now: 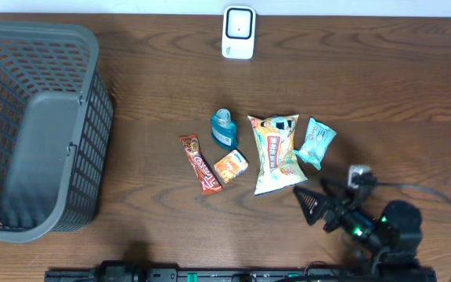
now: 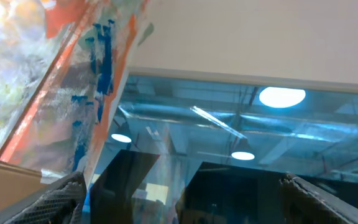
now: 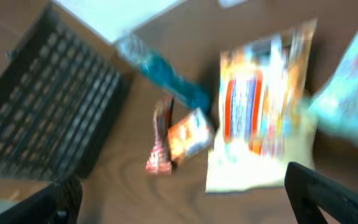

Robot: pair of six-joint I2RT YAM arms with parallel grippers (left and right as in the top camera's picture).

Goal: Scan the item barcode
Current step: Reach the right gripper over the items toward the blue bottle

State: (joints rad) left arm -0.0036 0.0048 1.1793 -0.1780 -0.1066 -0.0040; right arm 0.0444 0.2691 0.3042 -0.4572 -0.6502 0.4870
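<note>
Near the snack bag (image 1: 275, 153), right jaws gape.

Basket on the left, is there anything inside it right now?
No, the basket shows only its own bare grey floor through the open top.

Black robot arm (image 1: 386, 229) shows a green glow from above.

The matte-black, jointed right arm carries a small green indicator light (image 1: 357, 231) and a small white block (image 1: 358, 174) near the wrist, while a thin grey cable (image 1: 437, 196) loops from its side. Its black, wedge-shaped fingers (image 1: 312, 205) taper to points. The left arm's black fingertips (image 2: 61, 199) show a woven, carbon-like grain.
</note>
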